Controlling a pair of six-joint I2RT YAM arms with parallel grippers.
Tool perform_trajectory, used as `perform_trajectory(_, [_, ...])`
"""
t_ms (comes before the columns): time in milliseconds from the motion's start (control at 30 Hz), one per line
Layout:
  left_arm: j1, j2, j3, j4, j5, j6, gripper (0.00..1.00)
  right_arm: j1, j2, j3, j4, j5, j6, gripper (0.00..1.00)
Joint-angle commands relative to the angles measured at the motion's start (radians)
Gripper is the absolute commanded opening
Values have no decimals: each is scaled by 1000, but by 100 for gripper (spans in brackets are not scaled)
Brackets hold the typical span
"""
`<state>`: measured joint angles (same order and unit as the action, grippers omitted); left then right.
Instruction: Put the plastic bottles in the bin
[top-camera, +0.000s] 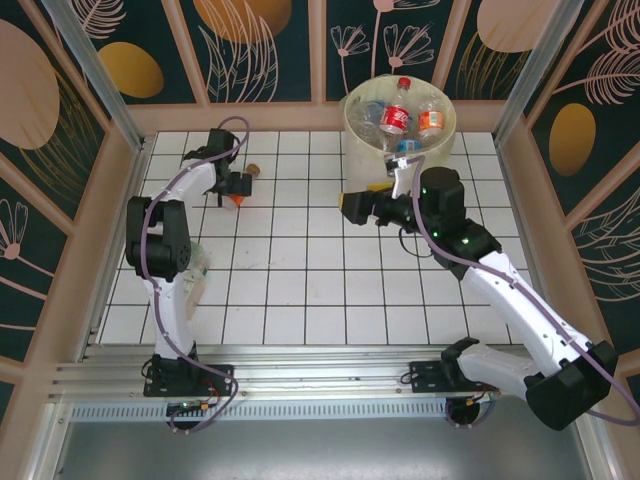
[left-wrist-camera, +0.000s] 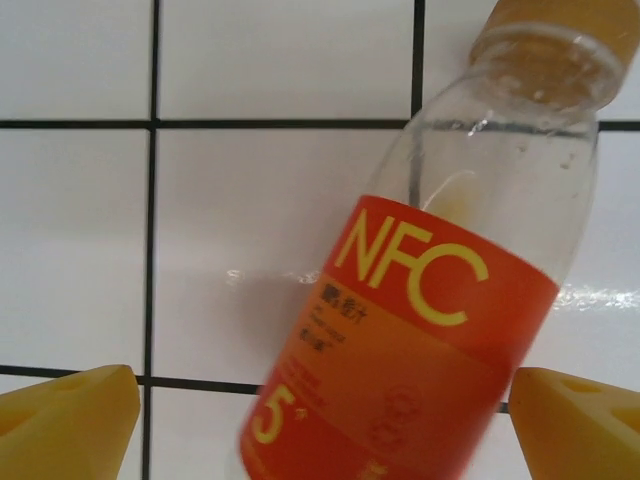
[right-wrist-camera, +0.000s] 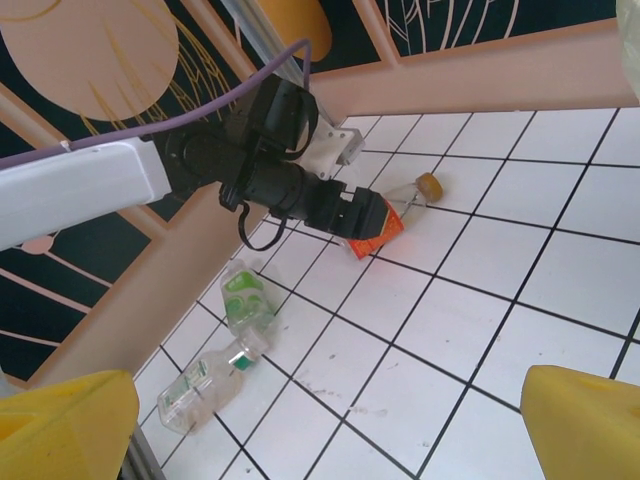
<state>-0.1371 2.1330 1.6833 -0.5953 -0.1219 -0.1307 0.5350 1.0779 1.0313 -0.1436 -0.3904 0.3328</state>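
Left tool (left-wrist-camera: 325, 428) spread astride orange-labelled NFC bottle (left-wrist-camera: 440, 300) lying on white tiled worktop (left-wrist-camera: 80, 250), right tool (right-wrist-camera: 325, 425) spread and empty near the bin (top-camera: 351, 122)

I read an orange-red label with yellow NFC lettering on the clear bottle (left-wrist-camera: 430, 330), its cap (left-wrist-camera: 550, 40) tan. Near that bottle lies a green-labelled bottle (right-wrist-camera: 245, 298). The table (top-camera: 300, 290) is white tile with black grid lines; the bin (top-camera: 350, 120) is cream.

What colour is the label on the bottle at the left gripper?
Orange-red label with yellow lettering; left wrist view.
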Motion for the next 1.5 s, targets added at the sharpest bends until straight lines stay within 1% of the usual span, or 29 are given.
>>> perform_trajectory(0, [1,34,31,-41,108,35,92,6,-24,-9,47,13,19,99])
perform_trajectory(167, [5,80,62,-79,142,42,86,6,-23,-12,43,23,28,99])
perform_trajectory(300, [5,82,57,-71,170,26,80,6,-24,-15,44,33,34,99])
perform_trajectory(333, [5,81,56,-68,176,21,78,6,-24,-17,44,33,36,99])
perform_trajectory(633, [5,99,56,-66,185,-19,63,6,-32,-23,41,42,42,99])
perform_trajectory(800, [5,89,26,-52,200,-33,54,6,-31,-32,43,53,53,98])
perform_trajectory(867, [5,68,1,-33,222,-42,53,6,-27,-39,44,76,69,98])
perform_trajectory(1000, [5,-20,-92,45,313,-71,52,6,-17,-46,37,127,119,97])
perform_trajectory(1100, [5,-124,-201,151,429,-105,53,6,-9,-46,36,140,172,97])
perform_trajectory(1167, [2,-200,-289,239,512,-137,54,6,-1,-46,47,123,211,96])
perform_trajectory(1233, [-7,-293,-406,371,616,-171,55,6,9,-52,72,93,253,96])
perform_trajectory(1333, [-37,-405,-529,504,689,-202,56,21,26,-49,104,49,290,96])
perform_trajectory(1467, [-108,-553,-644,627,731,-209,57,29,55,-39,141,-9,332,96])
